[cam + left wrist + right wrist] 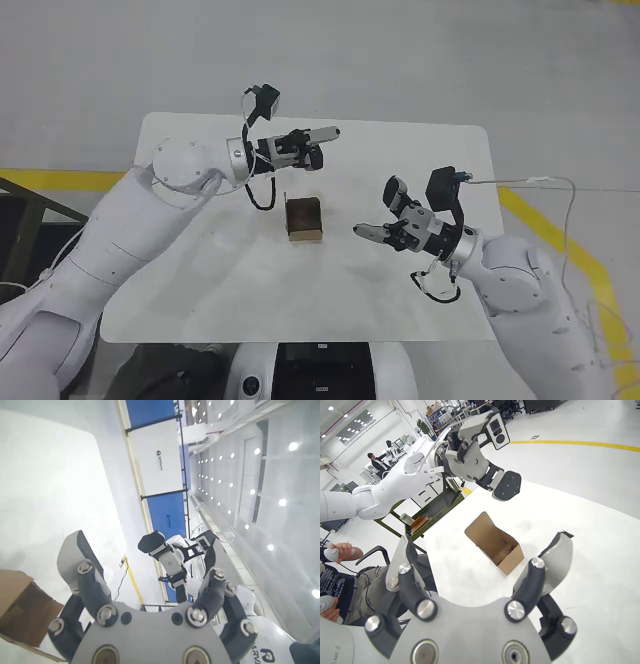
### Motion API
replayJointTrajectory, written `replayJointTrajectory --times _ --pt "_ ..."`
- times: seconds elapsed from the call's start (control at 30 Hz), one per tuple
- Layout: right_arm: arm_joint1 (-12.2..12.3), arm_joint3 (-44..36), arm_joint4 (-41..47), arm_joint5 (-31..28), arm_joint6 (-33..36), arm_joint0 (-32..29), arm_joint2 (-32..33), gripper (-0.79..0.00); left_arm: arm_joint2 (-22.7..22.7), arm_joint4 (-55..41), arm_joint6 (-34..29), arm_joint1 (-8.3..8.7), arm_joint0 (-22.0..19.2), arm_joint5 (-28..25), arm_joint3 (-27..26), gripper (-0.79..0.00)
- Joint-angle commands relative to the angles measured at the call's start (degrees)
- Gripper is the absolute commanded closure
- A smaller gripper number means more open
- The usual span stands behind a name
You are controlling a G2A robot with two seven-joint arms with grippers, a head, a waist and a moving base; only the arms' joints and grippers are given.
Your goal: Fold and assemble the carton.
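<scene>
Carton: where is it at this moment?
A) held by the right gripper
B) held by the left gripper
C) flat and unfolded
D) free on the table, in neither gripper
D: the carton stands open-topped on the table, with the left gripper and right gripper open and clear of it.

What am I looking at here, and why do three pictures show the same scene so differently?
It is a robot with two arms at a white table. The top picture looks down from a camera above its arms. The other two come from cameras on the wrists of the left arm and the right arm, so each shows its own jaws up close. Both pairs of jaws stand open and hold nothing. Between them on the table stands a brown carton, its top open and one flap up.
</scene>
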Motion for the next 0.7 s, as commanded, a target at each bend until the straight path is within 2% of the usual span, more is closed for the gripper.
replayJointTrajectory --times 0.0,0.17,0.3,0.43,0.67 --pt "0.1 -0.1 -0.1 0.0 0.0 -0.1 0.1 -0.785 -1.8 0.8 0.4 0.30 1.5 -4.2 1.0 -0.785" --pt "0.2 -0.5 -0.2 0.3 0.3 -0.2 -0.1 -0.785 -6.2 7.4 1.9 1.17 4.2 -12.5 3.3 -0.785" --pt "0.2 -0.7 -0.3 0.5 0.8 0.2 -0.7 -0.785 -9.2 12.7 1.2 1.89 5.5 -14.9 5.7 -0.785" --pt "0.2 -0.3 -0.7 0.9 0.9 0.9 -1.8 -0.785 -12.2 20.3 1.8 2.72 7.5 -20.1 7.0 -0.785" --pt "-0.2 0.3 -3.7 2.7 0.4 3.0 -5.1 -0.785 -18.3 32.3 0.1 4.74 13.4 -29.2 5.5 -0.785"
